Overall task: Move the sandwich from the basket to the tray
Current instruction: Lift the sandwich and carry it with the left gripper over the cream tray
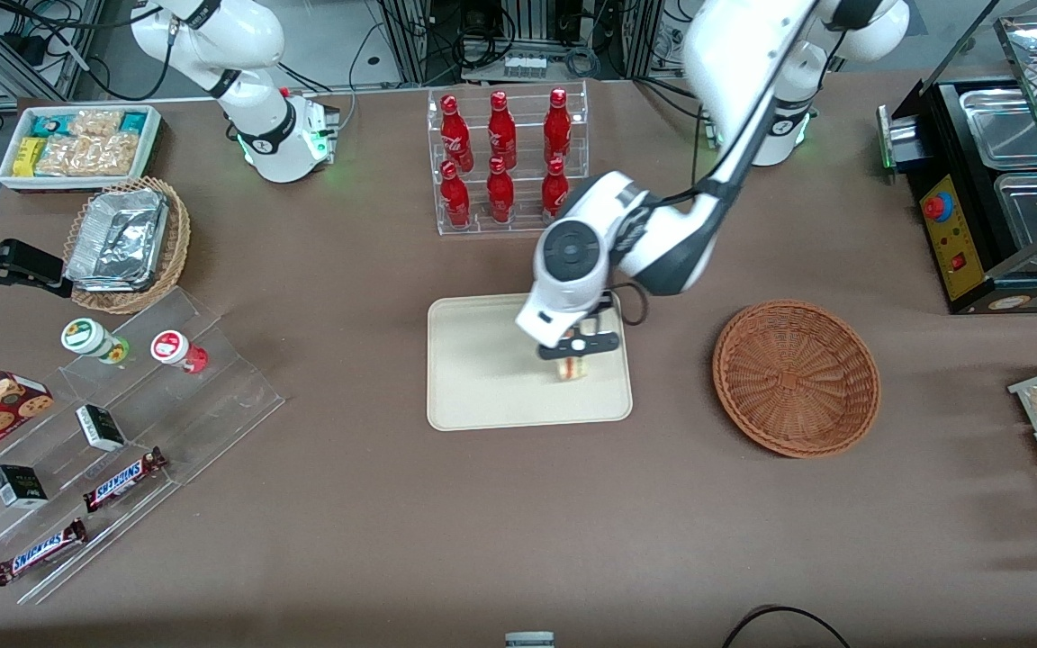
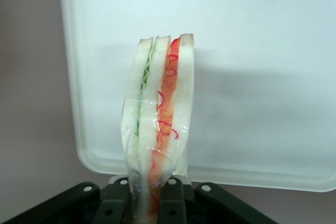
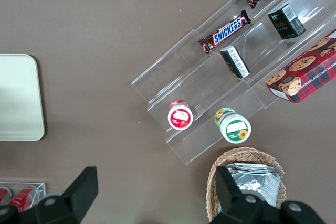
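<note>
My left gripper (image 1: 576, 355) hangs over the cream tray (image 1: 473, 378), near the tray's end toward the basket. It is shut on the sandwich (image 1: 574, 365), a wrapped wedge of white bread with red and green filling. In the left wrist view the sandwich (image 2: 160, 114) stands on edge, pinched at its base between the black fingers (image 2: 176, 200), with the tray (image 2: 262, 77) under it. I cannot tell whether the sandwich touches the tray. The reddish-brown wicker basket (image 1: 796, 378) lies beside the tray, toward the working arm's end, with nothing in it.
A clear rack of red bottles (image 1: 505, 157) stands farther from the front camera than the tray. Toward the parked arm's end are acrylic steps with snack bars and cups (image 1: 113, 405), a tan basket of foil containers (image 1: 127, 243) and a white bin of packets (image 1: 77, 144). A black food warmer (image 1: 996, 189) stands toward the working arm's end.
</note>
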Robot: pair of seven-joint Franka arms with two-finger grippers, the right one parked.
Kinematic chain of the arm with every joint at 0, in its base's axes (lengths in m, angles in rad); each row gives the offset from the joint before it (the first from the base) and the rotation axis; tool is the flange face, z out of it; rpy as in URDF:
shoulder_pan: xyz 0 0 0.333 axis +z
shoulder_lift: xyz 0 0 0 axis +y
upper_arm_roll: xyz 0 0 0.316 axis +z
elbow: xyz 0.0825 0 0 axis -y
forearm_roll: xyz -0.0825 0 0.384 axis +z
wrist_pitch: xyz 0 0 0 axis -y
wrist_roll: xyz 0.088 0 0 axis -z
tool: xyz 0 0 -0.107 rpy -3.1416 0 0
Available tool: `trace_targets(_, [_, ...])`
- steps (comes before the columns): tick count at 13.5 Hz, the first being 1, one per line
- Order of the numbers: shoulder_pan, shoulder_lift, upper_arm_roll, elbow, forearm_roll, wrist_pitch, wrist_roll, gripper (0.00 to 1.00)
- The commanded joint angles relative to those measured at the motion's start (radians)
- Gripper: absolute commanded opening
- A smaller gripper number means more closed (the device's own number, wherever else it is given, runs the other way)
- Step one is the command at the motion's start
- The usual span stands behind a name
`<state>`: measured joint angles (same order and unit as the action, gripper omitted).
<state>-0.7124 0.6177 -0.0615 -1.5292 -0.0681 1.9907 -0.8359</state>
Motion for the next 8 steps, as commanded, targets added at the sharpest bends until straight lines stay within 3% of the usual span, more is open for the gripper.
trace_targets(1, [-0.042, 0.134, 0.017, 0.173, -0.006, -0.032, -0.026, 0.00])
trace_targets(8, [-0.048, 0.249, 0.023, 0.376, 0.020, -0.161, -0.026, 0.00])
